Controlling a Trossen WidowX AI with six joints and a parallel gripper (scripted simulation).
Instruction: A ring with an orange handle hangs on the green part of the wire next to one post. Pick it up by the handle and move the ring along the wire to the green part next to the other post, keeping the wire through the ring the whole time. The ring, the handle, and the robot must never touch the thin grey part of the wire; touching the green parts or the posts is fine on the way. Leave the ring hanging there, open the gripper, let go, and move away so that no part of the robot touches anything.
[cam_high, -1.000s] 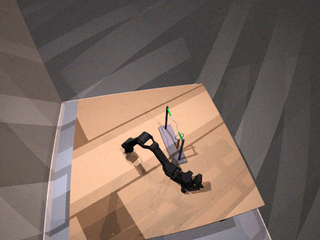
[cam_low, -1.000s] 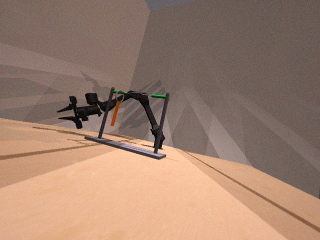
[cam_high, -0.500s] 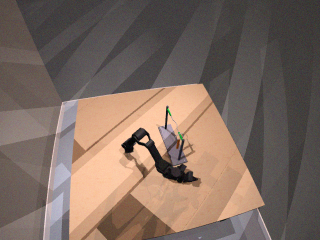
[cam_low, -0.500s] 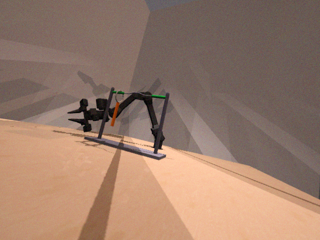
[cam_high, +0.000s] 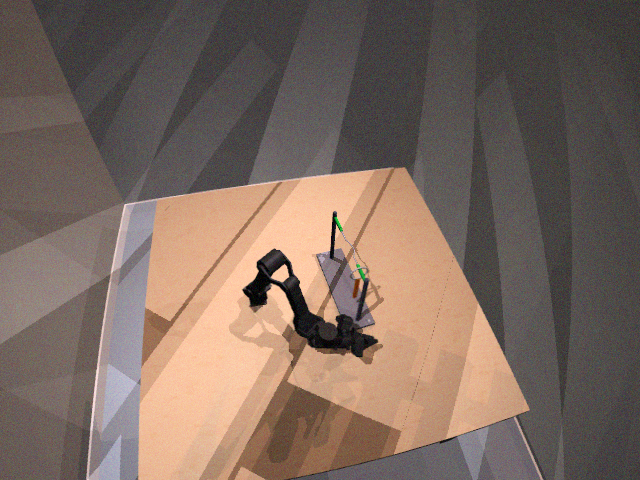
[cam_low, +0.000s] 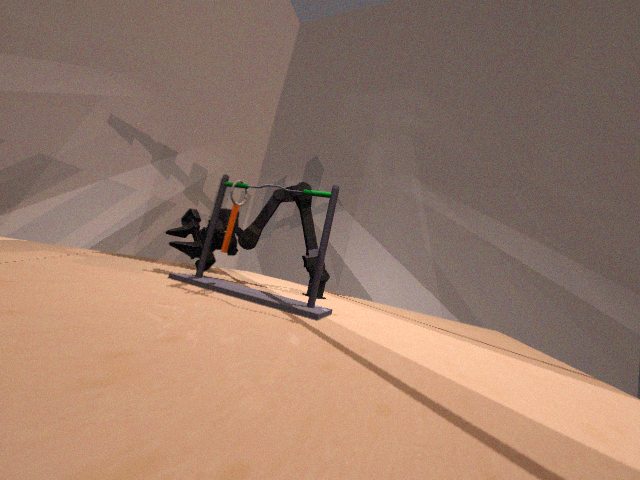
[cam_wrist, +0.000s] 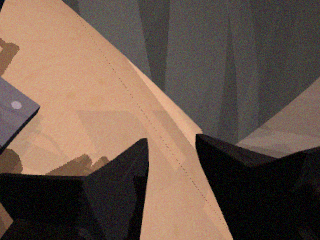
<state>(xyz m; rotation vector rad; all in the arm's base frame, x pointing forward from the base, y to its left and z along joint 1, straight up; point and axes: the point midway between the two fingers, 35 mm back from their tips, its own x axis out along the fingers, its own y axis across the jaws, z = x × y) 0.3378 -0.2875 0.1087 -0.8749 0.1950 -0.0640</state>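
Note:
The ring (cam_high: 351, 275) (cam_low: 247, 194) hangs around the green wire part (cam_high: 360, 271) (cam_low: 242, 185) next to one post (cam_high: 362, 299) (cam_low: 212, 227). Its orange handle (cam_high: 356, 288) (cam_low: 230, 228) hangs down below it. The other green part (cam_high: 338, 224) (cam_low: 316, 193) meets the far post (cam_high: 333, 235) (cam_low: 324, 242). The thin grey wire (cam_high: 349, 242) (cam_low: 268, 186) curves between the green parts. My gripper (cam_high: 370, 347) (cam_low: 168, 237) (cam_wrist: 171, 142) is partly open and empty, beyond the post by the ring and clear of the handle. The ring and handle are out of the wrist view.
The posts stand on a grey base plate (cam_high: 338, 286) (cam_low: 248, 293) (cam_wrist: 15, 117), whose corner shows at the left of the wrist view. My arm (cam_high: 297, 304) (cam_low: 263, 219) reaches alongside the plate. The wooden table (cam_high: 206, 361) ends beyond the gripper, to the right in the top view.

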